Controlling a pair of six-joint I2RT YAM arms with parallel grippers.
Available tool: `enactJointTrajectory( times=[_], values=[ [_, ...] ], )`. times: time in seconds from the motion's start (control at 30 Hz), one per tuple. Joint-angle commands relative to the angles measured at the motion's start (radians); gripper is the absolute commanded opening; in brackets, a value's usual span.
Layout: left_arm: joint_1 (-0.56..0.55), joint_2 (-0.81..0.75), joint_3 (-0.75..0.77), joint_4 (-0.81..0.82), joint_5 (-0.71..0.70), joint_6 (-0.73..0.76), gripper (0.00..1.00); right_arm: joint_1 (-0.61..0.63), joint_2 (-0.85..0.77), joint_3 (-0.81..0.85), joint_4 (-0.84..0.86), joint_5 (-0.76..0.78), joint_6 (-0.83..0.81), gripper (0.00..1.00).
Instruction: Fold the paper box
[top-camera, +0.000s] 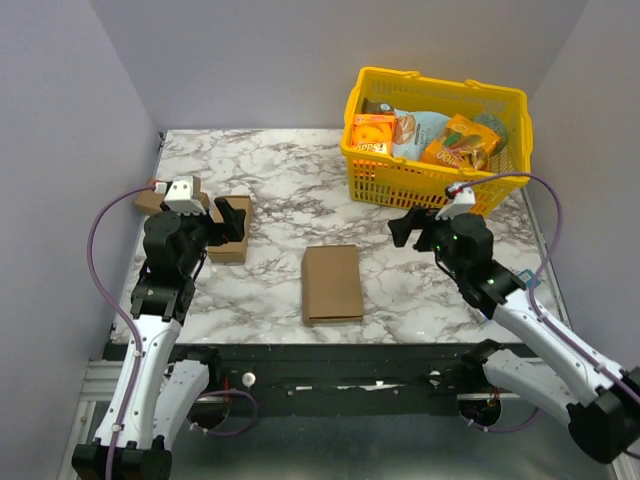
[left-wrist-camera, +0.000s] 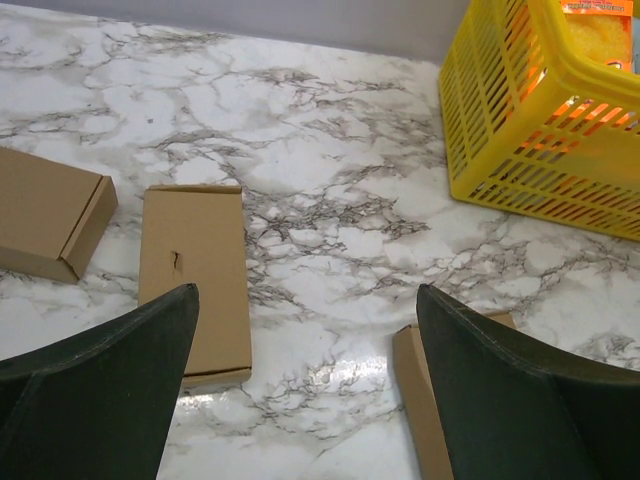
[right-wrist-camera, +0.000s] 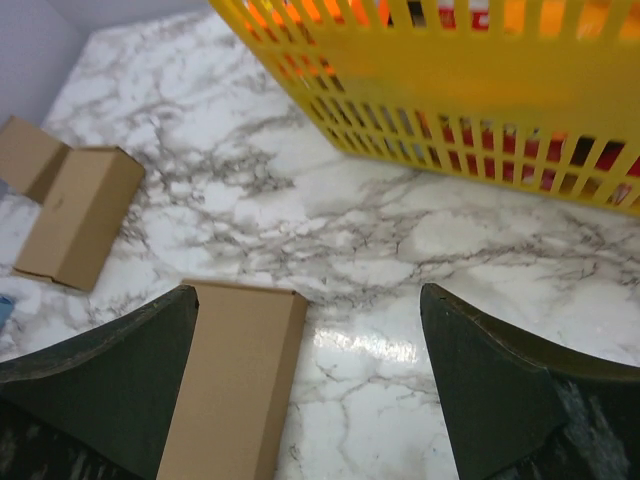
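Observation:
The paper box (top-camera: 332, 283) is a plain brown cardboard rectangle lying flat and closed in the middle of the marble table. In the left wrist view only its corner (left-wrist-camera: 418, 400) shows beside my right finger. In the right wrist view it (right-wrist-camera: 240, 390) lies at the lower left, partly behind my left finger. My left gripper (top-camera: 228, 222) is open and empty, held above the table left of the box; its own view shows the same (left-wrist-camera: 307, 300). My right gripper (top-camera: 408, 228) is open and empty, to the right of the box, and it also shows in its own view (right-wrist-camera: 309, 295).
Two smaller brown boxes (top-camera: 230, 232) (top-camera: 150, 200) lie at the left, also seen in the left wrist view (left-wrist-camera: 195, 265) (left-wrist-camera: 45, 212). A yellow plastic basket (top-camera: 440, 170) holding snack packs stands at the back right. Grey walls enclose the table.

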Motion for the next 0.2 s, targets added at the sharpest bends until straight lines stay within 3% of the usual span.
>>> enactJointTrajectory(
  times=[0.0,0.17],
  values=[
    [0.007,-0.002,0.016,0.025,-0.031,-0.030,0.99,-0.038,-0.113,-0.021,0.039,-0.078,-0.061,1.00],
    [0.007,-0.021,0.004,0.031,-0.020,-0.039,0.99,-0.049,-0.165,0.002,-0.029,-0.059,-0.087,1.00]
  ],
)
